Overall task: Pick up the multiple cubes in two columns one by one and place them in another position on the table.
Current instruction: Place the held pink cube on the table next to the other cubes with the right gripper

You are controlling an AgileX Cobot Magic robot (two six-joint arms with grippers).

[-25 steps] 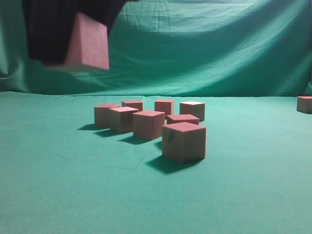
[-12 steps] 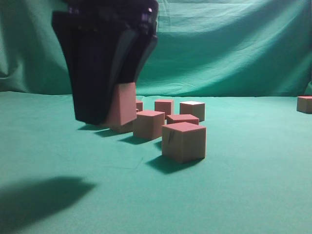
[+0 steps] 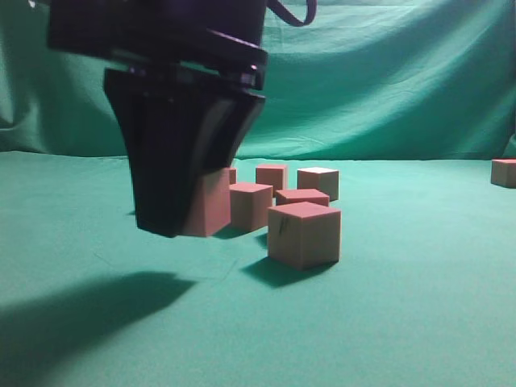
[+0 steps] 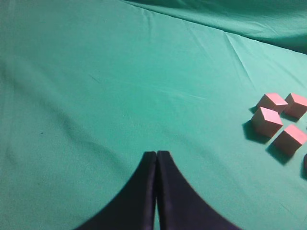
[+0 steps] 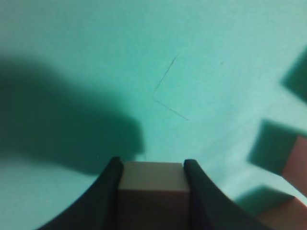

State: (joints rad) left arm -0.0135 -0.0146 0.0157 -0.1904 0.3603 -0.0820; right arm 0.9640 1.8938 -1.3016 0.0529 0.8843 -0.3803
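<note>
1. Between my right pincer's [image 5: 152, 177] black fingers [image 5: 108, 191], I'm clamping one cube [image 5: 152, 184] by its two sides.
2. I'm hanging it low over the table [image 3: 419, 322], front left of the cluster; whether it is touching the cloth, I cannot tell.
3. Below me, my shadow [image 3: 81, 318] is darkening the green cloth.
4. Just right of my pincer, the nearest loose cube [image 3: 304, 234] is sitting alone, with more cubes [image 3: 282, 189] grouped behind it.
5. One far cube [image 3: 504, 172] is sitting at the right edge, well apart.
6. My left pincer [image 4: 156, 155] is hovering with fingers pressed together, gripping nothing, four cubes [image 4: 280, 120] lying to its right.
</note>
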